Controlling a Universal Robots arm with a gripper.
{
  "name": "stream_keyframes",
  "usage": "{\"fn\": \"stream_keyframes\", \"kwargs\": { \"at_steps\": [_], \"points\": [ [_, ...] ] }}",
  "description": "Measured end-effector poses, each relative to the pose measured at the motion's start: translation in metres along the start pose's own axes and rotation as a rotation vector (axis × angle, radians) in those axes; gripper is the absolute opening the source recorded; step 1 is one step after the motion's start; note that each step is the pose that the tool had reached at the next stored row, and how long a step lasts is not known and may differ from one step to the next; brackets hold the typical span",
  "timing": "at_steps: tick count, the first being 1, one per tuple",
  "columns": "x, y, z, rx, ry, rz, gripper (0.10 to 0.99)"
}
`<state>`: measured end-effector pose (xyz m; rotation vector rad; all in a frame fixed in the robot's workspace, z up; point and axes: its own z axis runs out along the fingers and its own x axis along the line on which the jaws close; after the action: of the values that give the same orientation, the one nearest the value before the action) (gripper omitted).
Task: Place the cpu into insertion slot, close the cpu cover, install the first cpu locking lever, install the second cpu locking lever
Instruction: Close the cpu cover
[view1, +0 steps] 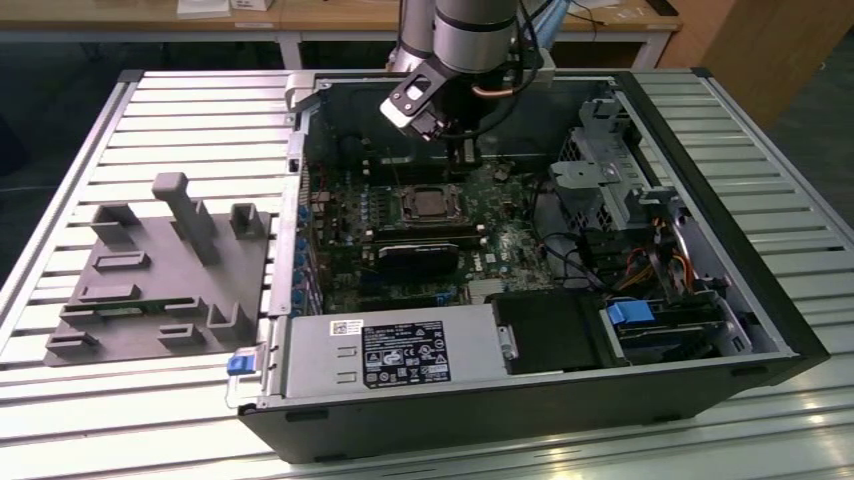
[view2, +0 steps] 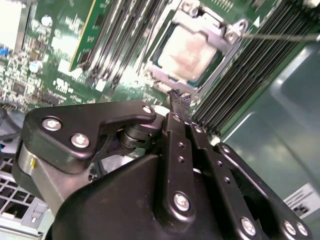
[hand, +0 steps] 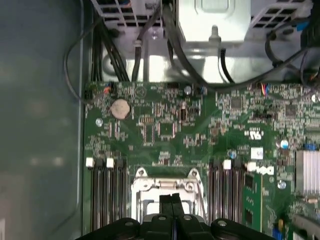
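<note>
Your arm (view1: 474, 30): silver-grey round tube, darker band at joint. Grey camera bracket (view1: 411, 100) clamped at wrist, dark cable (view1: 509, 108) looping off beside it. Your gripper (view2: 178, 102): matt black all over. Flat link plates (view2: 95, 127) stacked on both sides, rounded lobes at pivots. You can count at least 8 silver screw heads (view2: 181, 201) along plates in second wrist view. Jaws: 2 slim black bars.

The silvery cpu (view2: 192, 52) lies flat in the insertion slot (view1: 429, 203); the metal cpu cover (view2: 222, 31) seems closed over it.
</note>
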<state>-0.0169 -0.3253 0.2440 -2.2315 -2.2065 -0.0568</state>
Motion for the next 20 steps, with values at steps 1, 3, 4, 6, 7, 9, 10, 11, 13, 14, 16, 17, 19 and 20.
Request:
{"fn": "stream_keyframes", "kwargs": {
  "at_steps": [1, 3, 4, 6, 7, 9, 10, 11, 13, 14, 16, 17, 19, 20],
  "points": [
    [-0.0001, -0.0029, 0.0004, -0.001, 0.0, 0.0, 0.106],
    [-0.0001, -0.0076, 0.0019, -0.004, 0.0001, 0.0, 0.106],
    [-0.0002, -0.0094, 0.0029, -0.005, 0.0001, 0.0, 0.106],
    [-0.0003, -0.0125, 0.0049, -0.006, 0.0001, 0.0, 0.106],
    [-0.0003, -0.0142, 0.006, -0.007, 0.0001, 0.0, 0.106],
    [-0.0004, -0.0174, 0.0081, -0.007, 0.0001, 0.0, 0.106],
    [-0.0004, -0.0189, 0.0091, -0.008, 0.0001, 0.0, 0.106],
    [-0.0005, -0.0206, 0.0102, -0.008, 0.0002, 0.0, 0.106],
    [-0.0006, -0.0233, 0.0123, -0.008, 0.0001, 0.0, 0.106],
    [-0.0006, -0.0245, 0.0133, -0.008, 0.0001, 0.0, 0.106],
    [-0.0007, -0.0269, 0.0154, -0.008, 0.0001, 0.0, 0.106],
    [-0.0008, -0.028, 0.0163, -0.009, 0.0002, 0.0, 0.106],
    [-0.0008, -0.0291, 0.0169, -0.008, 0.0, 0.0, 0.106],
    [-0.0008, -0.0291, 0.0169, -0.008, -0.0001, 0.0, 0.106]
  ]
}}
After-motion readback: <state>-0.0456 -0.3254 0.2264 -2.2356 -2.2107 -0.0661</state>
